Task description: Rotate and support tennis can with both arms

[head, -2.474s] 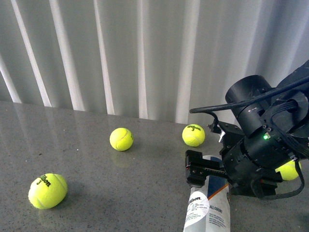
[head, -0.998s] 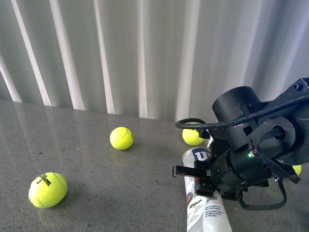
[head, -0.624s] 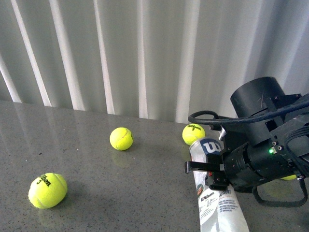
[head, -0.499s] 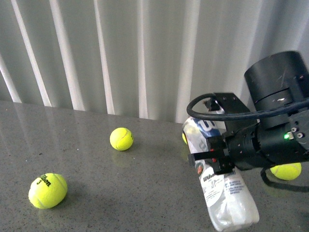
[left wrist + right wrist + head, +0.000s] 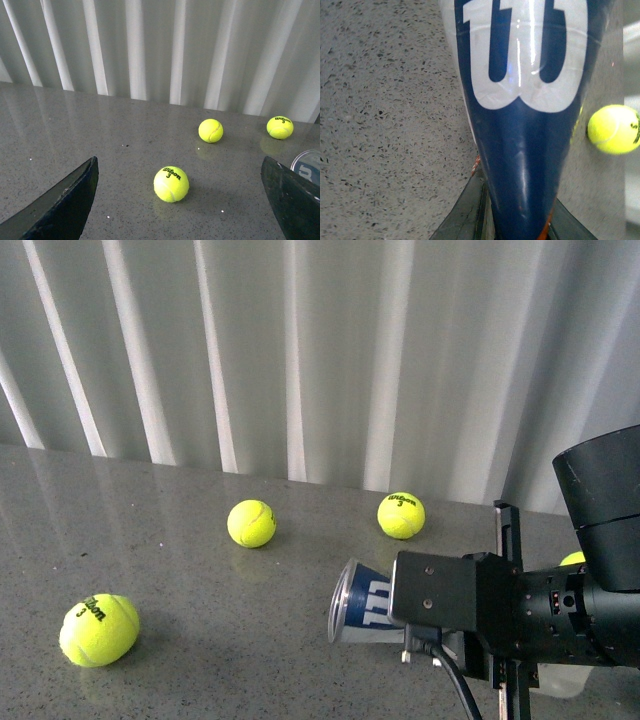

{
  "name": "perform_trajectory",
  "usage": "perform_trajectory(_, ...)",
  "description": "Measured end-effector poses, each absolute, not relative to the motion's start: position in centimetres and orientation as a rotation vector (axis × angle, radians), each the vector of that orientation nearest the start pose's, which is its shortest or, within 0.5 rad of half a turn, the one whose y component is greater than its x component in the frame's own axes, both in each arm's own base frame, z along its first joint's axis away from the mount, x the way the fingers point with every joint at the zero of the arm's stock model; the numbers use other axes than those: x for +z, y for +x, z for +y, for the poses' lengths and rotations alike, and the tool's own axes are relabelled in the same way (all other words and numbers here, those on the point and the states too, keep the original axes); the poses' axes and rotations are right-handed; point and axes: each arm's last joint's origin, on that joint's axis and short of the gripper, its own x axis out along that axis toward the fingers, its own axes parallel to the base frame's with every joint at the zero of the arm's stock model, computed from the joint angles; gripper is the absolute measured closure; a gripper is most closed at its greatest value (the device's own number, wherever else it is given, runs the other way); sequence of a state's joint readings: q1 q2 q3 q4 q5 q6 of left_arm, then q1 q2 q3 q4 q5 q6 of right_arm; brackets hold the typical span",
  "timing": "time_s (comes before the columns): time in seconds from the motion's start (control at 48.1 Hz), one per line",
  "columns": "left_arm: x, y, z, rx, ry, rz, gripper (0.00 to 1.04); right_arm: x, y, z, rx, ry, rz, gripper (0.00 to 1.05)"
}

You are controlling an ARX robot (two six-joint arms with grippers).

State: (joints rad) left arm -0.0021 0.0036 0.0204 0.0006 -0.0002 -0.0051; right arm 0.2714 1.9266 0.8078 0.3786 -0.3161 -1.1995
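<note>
The tennis can (image 5: 365,602) is held off the table, roughly level, with its metal-rimmed end pointing left. My right gripper (image 5: 440,608) is shut on its navy middle; the clear far end shows past the wrist at the lower right. In the right wrist view the navy can (image 5: 520,100) with its white W logo fills the space between the fingers (image 5: 465,215), and the gripper (image 5: 515,225) clamps it. My left gripper (image 5: 179,164) is wide open and empty above the table. The can's rim (image 5: 307,167) shows at the edge of the left wrist view, beside one finger.
Yellow tennis balls lie on the grey speckled table: near left (image 5: 98,630), middle (image 5: 251,525), back (image 5: 401,516), and one behind the right wrist (image 5: 572,559). No ball sits between the left jaws. A white pleated curtain (image 5: 300,350) backs the table.
My right arm lifted the can from the table and turned it, from its end pointing away to lying level with the rim pointing left. The balls stayed put.
</note>
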Motion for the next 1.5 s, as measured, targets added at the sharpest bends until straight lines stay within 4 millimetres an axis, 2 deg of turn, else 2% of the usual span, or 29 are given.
perform_trajectory(0.125,17.0,9.7,0.0,-0.002,-0.005,-0.018,0.07,8.6,33.0,10.9,0.987,-1.187,0.235,0.93)
perform_trajectory(0.499,17.0,9.7,0.0,-0.002,-0.005,-0.018,0.07,6.9,33.0,14.4,1.082,-1.216,0.212,0.93)
perform_trajectory(0.686,17.0,9.7,0.0,-0.002,-0.005,-0.018,0.07,5.8,33.3,14.0,1.079,-1.195,0.291,0.93)
perform_trajectory(1.123,17.0,9.7,0.0,-0.002,-0.005,-0.018,0.07,6.4,32.6,14.4,1.094,-1.119,0.415,0.93)
perform_trajectory(1.393,17.0,9.7,0.0,-0.002,-0.005,-0.018,0.07,6.3,32.1,14.3,1.102,-1.129,0.432,0.93)
perform_trajectory(1.414,17.0,9.7,0.0,-0.002,-0.005,-0.018,0.07,6.3,32.1,14.3,1.102,-1.132,0.432,0.92)
perform_trajectory(1.497,17.0,9.7,0.0,-0.002,-0.005,-0.018,0.07,6.2,31.8,14.2,1.111,-1.129,0.454,0.75)
